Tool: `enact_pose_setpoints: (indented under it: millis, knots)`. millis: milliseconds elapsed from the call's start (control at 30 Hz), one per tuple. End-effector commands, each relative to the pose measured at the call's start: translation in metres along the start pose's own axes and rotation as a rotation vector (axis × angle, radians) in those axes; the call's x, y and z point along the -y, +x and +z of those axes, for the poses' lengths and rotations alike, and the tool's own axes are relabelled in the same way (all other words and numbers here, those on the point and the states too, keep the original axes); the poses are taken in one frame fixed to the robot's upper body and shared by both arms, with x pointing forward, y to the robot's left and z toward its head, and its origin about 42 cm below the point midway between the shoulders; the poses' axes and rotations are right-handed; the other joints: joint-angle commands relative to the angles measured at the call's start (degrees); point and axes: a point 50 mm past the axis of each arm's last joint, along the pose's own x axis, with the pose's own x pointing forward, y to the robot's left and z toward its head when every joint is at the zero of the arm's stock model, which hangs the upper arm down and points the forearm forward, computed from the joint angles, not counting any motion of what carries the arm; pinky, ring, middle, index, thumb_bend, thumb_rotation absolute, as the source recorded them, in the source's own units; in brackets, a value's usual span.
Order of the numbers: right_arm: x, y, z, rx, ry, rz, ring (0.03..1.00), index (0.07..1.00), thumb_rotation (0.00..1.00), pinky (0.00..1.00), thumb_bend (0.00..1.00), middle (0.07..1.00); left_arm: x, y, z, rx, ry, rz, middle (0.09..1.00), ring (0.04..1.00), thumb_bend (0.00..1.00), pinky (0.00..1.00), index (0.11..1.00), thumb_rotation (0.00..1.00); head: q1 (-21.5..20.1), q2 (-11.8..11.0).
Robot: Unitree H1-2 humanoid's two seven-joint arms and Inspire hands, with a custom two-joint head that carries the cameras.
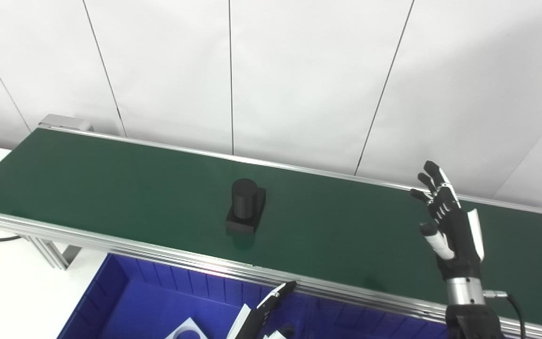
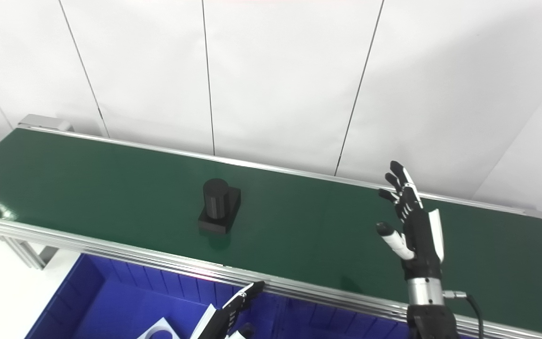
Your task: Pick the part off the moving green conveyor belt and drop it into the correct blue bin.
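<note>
Left eye view: black part sits mid-belt on green conveyor belt, nearer its front edge. Right hand raised over belt's right end, fingers spread wide, empty, well apart from part. Left hand low over blue bin, mostly cropped, can't tell its state. Step: waiting to intercept; next needs timed closing around the cylinder.

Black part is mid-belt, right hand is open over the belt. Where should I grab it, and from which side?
Take the black part by its upright cylinder, not the flat oblong base, which sits flush on the green conveyor belt with little to hook. The cylinder stands clear, so fingers can probably close around it. Bring the open right hand in from the part's right, level with the cylinder.
</note>
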Motion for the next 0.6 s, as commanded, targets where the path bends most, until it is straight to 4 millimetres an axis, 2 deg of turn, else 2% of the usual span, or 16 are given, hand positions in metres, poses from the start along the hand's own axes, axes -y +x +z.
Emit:
enact_pose_setpoints:
  millis: [0, 300, 567]
  knots:
    - [0.007, 0.022, 0.015, 0.087, -0.030, -0.003, 0.903, 0.947, 0.82, 0.77, 1.00, 0.953, 0.002, 0.010, 0.010, 0.067, -0.011, 0.007, 0.921, 0.937, 0.86, 0.93, 0.896, 0.89, 0.1, 0.0]
    - [0.016, 0.056, 0.014, 0.080, -0.075, 0.033, 0.927, 0.975, 0.72, 0.81, 1.00, 0.987, 0.002, 0.010, 0.011, 0.068, -0.015, 0.005, 0.927, 0.947, 0.85, 0.94, 0.905, 0.89, 0.1, -0.2]
    - [0.018, 0.083, 0.014, 0.075, -0.175, 0.085, 0.930, 0.986, 0.72, 0.77, 0.98, 1.000, 0.003, 0.010, 0.012, 0.069, -0.020, 0.012, 0.933, 0.959, 0.86, 0.96, 0.911, 0.89, 0.4, -0.2]
